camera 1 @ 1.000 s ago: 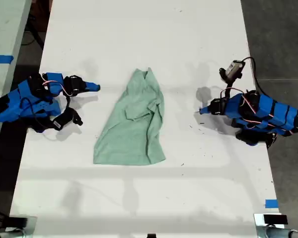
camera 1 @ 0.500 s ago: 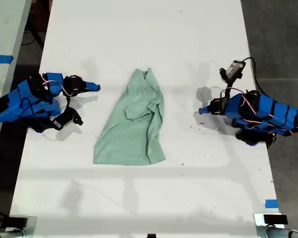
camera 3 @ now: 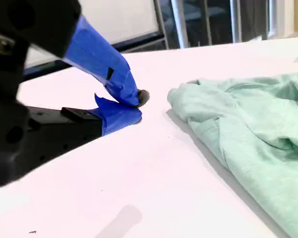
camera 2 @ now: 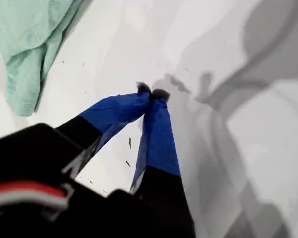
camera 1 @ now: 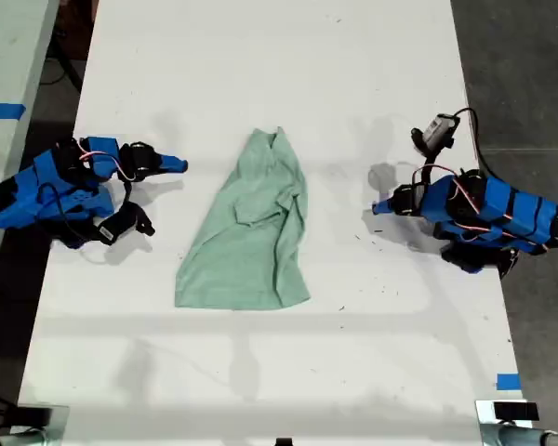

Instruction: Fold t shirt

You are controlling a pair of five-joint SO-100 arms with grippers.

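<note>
T shirt (camera 1: 249, 232) lies bunched mid-table (camera 1: 260, 74), between both arms, untouched. My first gripper (camera 2: 152, 93) and my second gripper (camera 3: 137, 105): tips together, empty. Judgement: open wide, pinch one layer at the wide hem. Sleeves and neckline buried in wrinkles; hem cut off in both wrist views.

Two blue-bodied arms with black joints and looping red-and-white wires. First gripper (camera 2: 152, 94): blue-taped fingers on black mounts, dark worn tips. Second gripper (camera 3: 136, 106): same blue tape, black housing.
</note>
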